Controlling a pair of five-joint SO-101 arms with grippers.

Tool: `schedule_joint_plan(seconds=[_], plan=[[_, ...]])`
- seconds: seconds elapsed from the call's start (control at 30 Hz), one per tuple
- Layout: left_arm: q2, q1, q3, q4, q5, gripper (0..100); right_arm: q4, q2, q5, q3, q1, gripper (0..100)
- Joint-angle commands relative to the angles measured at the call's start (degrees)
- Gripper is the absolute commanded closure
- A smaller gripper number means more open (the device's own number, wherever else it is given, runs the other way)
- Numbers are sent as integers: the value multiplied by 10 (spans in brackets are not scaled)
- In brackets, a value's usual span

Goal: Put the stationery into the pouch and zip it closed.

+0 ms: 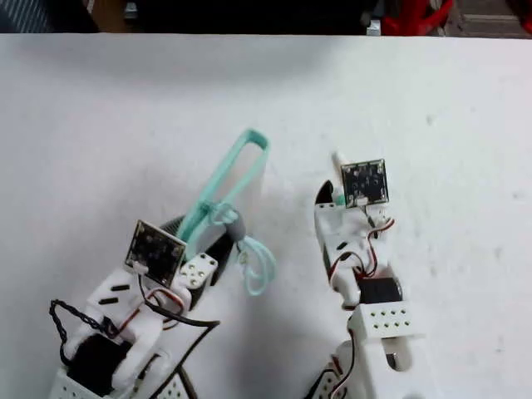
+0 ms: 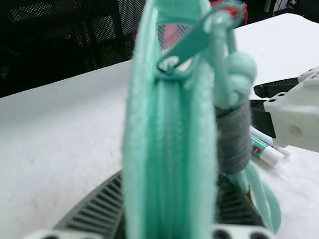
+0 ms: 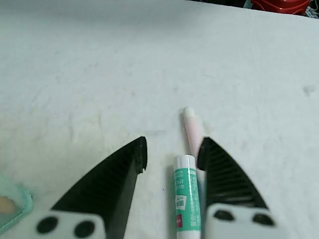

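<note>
Left jaws clamp the pouch, high view's center; right jaws gape around glue stick, pen alongside, per wrist view.

R hand spread wide over table — glue stick btwn jaws, pale pen just beside.

The pouch stands left of the glue stick.

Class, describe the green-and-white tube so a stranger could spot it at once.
On the white table, find the right arm's open pincer, held low over two items lying side by side. The tube lies between its black fingers. Unlike the thin, pale pink pen beside it, it is thicker, with a green label and a white cap.
</note>
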Motion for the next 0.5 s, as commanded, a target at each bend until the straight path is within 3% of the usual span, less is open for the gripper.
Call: schedule_joint_plan(seconds=[0.0,0.17,0.33,0.47], plan=[[7,10,1,-3,-4,839,-8,-7,7,-3,-9,974],[7,10,1,-4,-4,839,-4,-7,7,-11,-6,755],[7,10,1,-4,-4,839,83,51,10,-103,27,987],[7,7,1,-4,-4,839,132,172,14,-185,22,849]])
